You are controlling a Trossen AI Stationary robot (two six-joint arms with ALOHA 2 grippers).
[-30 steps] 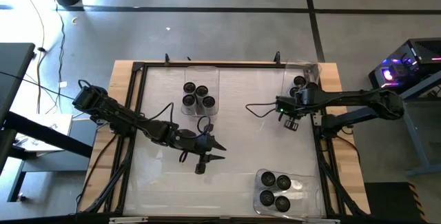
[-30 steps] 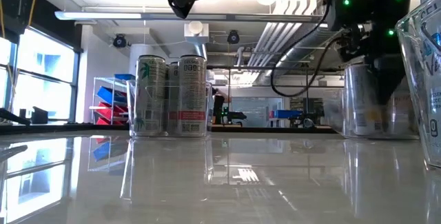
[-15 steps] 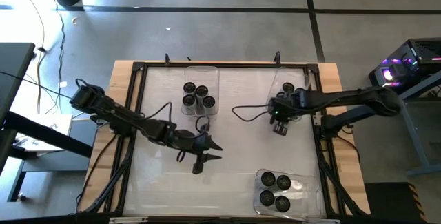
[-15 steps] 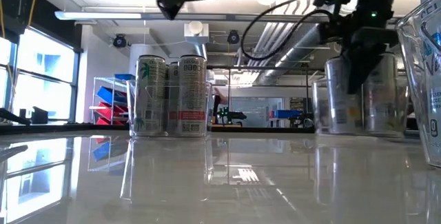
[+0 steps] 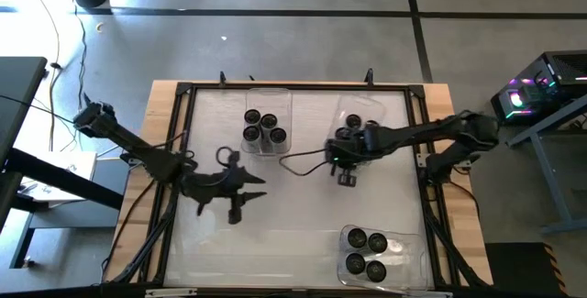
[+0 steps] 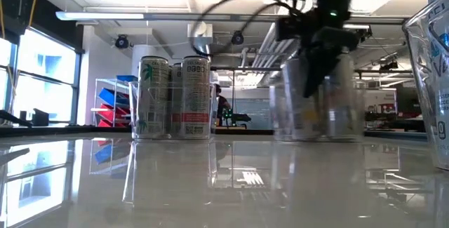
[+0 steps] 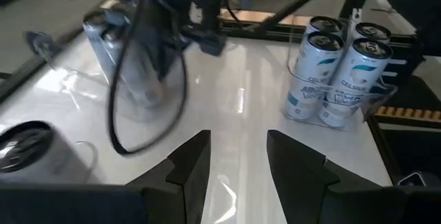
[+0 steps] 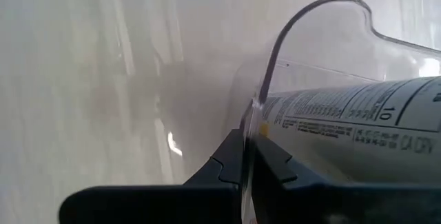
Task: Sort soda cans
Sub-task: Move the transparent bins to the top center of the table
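Soda cans with dark tops and silvery sides stand in three clear bins: several in the far bin (image 5: 262,128), several in the near-right bin (image 5: 367,253), and some in a third bin (image 5: 354,124) right of the table's middle. My right gripper (image 5: 340,152) is shut on this third bin's wall, at its near side. My left gripper (image 5: 242,193) hovers open left of the middle, touching nothing. In the left wrist view its fingers (image 7: 238,160) point toward the near-right bin's cans (image 7: 339,71). My right gripper pinches the upper rim of the third bin's clear wall (image 8: 256,117), one finger inside the bin and one outside. It comes from above, pointing down. A can (image 8: 358,117) stands just behind the wall. The bin's bottom rests on the table (image 6: 316,135).
A black frame (image 5: 188,133) edges the white tabletop. Cables trail from both arms over the table. The middle and near-left of the table (image 5: 275,243) hold no bins. A clear bin wall (image 6: 431,81) stands close at the low view's right edge.
My right gripper has moved from the far right corner toward the table's left, sliding the third bin and its cans along the table to just right of the middle. My left gripper, still open, has drawn back toward the table's left.
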